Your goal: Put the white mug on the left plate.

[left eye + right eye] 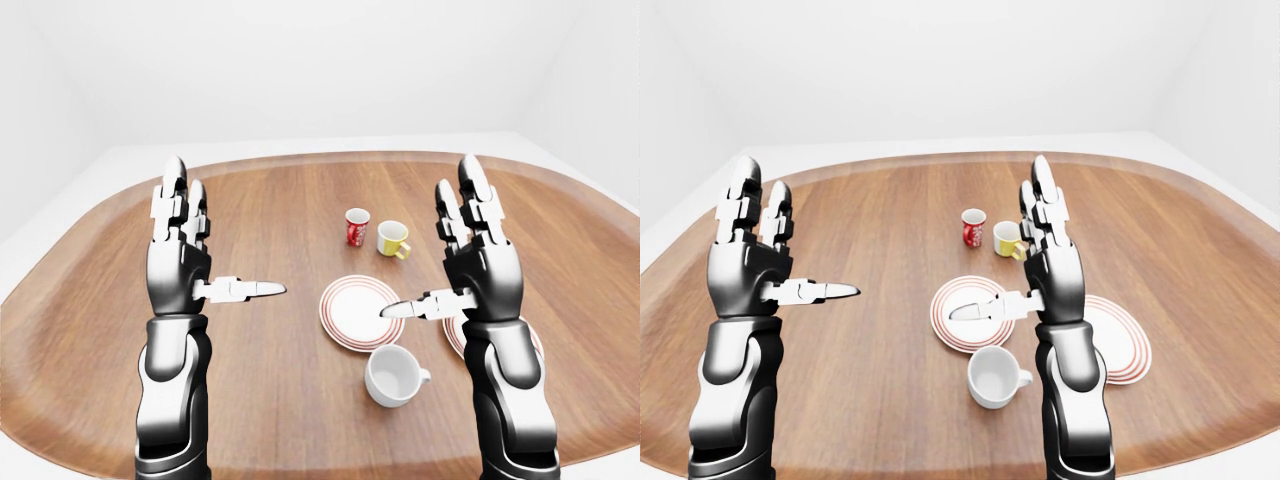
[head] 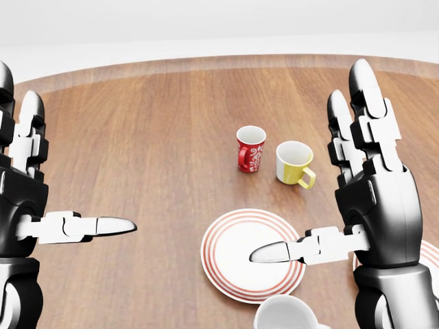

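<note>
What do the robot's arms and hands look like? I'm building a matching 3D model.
Both arms are glossy dark grey to black, with rounded, segmented shells. The left hand and right hand each have a dark palm block and three fingers: jointed white links between dark segments, two ending in rounded dark tips and the inward-pointing one in a pointed white tip. No cables, sleeves or printed markings show.

Plain white walls, pale floor, rounded wooden table (image 1: pixel 280 200), soft even light

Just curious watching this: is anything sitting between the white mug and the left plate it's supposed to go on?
Nothing visible. The white mug stands on bare wood just below the left plate, which is empty. The red mug and yellow mug stand beyond the plate.
</note>
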### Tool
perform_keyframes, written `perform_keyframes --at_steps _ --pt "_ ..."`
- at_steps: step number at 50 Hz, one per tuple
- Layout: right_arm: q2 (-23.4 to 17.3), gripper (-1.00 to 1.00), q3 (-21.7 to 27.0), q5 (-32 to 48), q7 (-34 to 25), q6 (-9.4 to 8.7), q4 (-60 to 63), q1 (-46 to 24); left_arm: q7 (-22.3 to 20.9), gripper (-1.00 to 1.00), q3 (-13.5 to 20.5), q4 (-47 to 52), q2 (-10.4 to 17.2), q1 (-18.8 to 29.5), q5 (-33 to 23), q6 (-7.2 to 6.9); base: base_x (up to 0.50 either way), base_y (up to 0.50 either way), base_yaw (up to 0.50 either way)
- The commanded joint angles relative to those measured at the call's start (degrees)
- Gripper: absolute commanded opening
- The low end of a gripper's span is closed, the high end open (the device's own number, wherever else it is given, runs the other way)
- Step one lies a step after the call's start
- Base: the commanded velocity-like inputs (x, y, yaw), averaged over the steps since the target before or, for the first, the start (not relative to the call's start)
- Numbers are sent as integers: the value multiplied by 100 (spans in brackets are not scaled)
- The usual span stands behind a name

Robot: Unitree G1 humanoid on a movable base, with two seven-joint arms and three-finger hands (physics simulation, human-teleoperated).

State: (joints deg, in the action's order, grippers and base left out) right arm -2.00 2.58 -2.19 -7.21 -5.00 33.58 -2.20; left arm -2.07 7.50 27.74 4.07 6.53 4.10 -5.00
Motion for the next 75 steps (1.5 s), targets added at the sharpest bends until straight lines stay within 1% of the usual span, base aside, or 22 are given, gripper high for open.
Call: perform_keyframes --at_steps 1,5,8,12,14,17,21,30,33,37,42,54,61,67,75 --pt "5 100 -6 10 -15 0 5 26 -1 99 1 -12 -1 -11 1 0 50 -3 0" --pt "29 100 20 -41 7 0 11 7 0 99 1 -12 -1 -11 2 0 50 -3 0" --pt "-4 100 -92 131 14 0 -115 41 -1 99 1 -31 -3 -21 -1 0 17 -1 0" --pt "18 100 -202 207 -23 0 170 64 -1 99 0 -45 -3 -26 -5 0 0 0 0" --pt "-19 100 -382 349 -134 0 336 171 0 99 -7 -25 -6 -28 -6 0 0 0 0" --pt "61 100 -377 256 -211 0 442 185 -2 99 -4 -25 -6 -28 -7 0 0 0 0" --pt "-8 100 -647 409 -422 0 765 342 -9 99 9 -21 1 -30 -2 0 0 0 0" --pt "-20 100 -630 421 -725 0 990 538 -15 100 -5 -25 -6 -43 -19 0 0 0 0" --pt "-114 100 -706 524 -893 0 1061 652 -18 99 -11 -23 -9 -44 -25 0 0 0 0" --pt "-138 100 -715 573 -1087 0 1237 839 -18 99 -20 -36 -14 -49 -34 0 0 0 0" --pt "-186 100 -761 727 -1279 0 1121 1182 -19 99 -21 -39 -16 -48 -43 0 0 0 0" --pt "-252 100 -950 1006 -1522 0 1190 1796 -17 100 -20 -28 -14 -39 -42 0 0 0 0" --pt "-268 100 -874 1043 -1619 0 1350 1893 -20 99 -30 -29 -17 -46 -43 0 0 0 0" --pt "-291 100 -835 1124 -1758 0 1491 2116 -29 99 -30 -28 -21 -56 -44 0 0 0 0" --pt "-257 100 -644 1238 -1950 0 1603 2127 -31 99 -29 -28 -21 -63 -44 0 0 0 0"
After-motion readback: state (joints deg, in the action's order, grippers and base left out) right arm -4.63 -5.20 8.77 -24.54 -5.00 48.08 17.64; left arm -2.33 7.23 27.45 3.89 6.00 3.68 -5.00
